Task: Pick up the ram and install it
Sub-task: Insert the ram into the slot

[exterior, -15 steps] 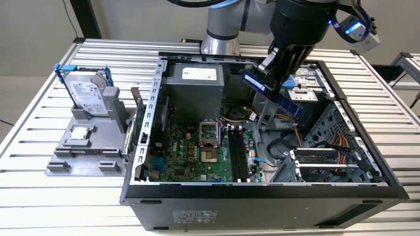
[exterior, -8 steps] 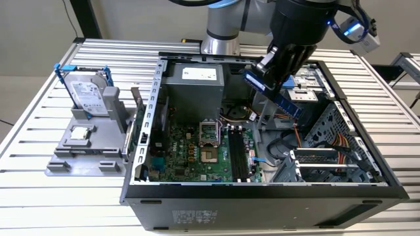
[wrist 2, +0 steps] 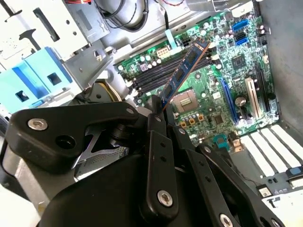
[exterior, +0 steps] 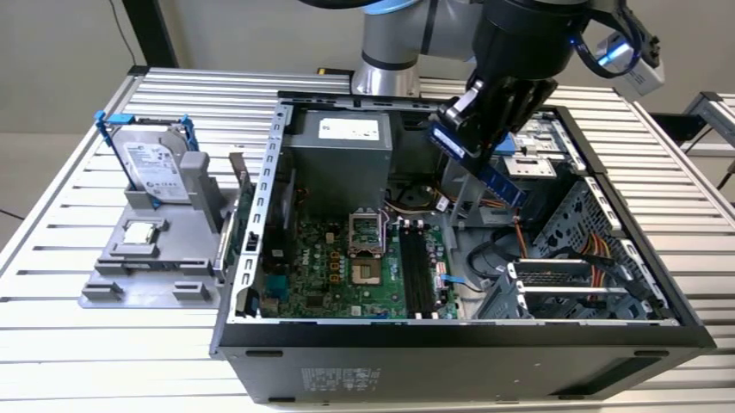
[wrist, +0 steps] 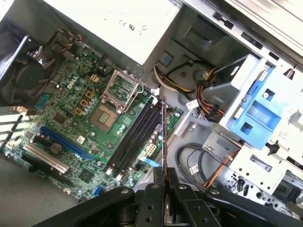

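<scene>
My gripper (exterior: pixel 469 120) is shut on the ram (exterior: pixel 478 165), a slim blue circuit stick that hangs tilted above the open computer case (exterior: pixel 460 331). It is held over the case's middle, up and toward the exterior view's right of the black memory slots (exterior: pixel 416 267). In the second wrist view the ram (wrist 2: pixel 185 70) juts out from the black fingers (wrist 2: pixel 156 142) over the green motherboard (wrist 2: pixel 222 94) near the slots (wrist 2: pixel 151 78). Seen edge-on in the first wrist view, the ram (wrist: pixel 164 139) runs alongside the slots (wrist: pixel 135 137).
A silver hard drive with blue rails (exterior: pixel 155 163) stands on a grey fixture (exterior: pixel 150 262) at the exterior view's left. Inside the case are a grey power supply (exterior: pixel 339 146), orange cables (exterior: pixel 597 249) and a blue drive cage (wrist: pixel 255 113). The slatted metal table (exterior: pixel 69 361) surrounds the case.
</scene>
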`<move>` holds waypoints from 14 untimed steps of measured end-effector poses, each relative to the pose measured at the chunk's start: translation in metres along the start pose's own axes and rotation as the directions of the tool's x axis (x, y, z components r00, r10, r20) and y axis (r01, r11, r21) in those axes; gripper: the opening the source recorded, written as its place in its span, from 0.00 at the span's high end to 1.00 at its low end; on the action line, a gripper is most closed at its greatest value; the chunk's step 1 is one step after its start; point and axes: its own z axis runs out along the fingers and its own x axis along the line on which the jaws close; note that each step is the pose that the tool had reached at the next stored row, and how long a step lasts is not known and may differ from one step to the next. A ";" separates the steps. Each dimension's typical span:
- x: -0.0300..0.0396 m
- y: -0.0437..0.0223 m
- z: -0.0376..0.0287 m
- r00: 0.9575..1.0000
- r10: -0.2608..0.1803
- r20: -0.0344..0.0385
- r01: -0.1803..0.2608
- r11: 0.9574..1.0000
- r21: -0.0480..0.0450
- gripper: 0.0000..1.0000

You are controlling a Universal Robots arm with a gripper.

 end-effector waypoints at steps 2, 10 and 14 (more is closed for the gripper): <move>0.0000 0.0000 0.0000 1.000 0.015 0.000 -0.015 1.000 0.001 1.00; 0.0000 0.0000 0.0000 0.997 0.078 0.002 -0.078 0.997 0.003 1.00; 0.0000 0.0000 0.0000 0.994 0.109 0.002 -0.109 0.994 0.004 1.00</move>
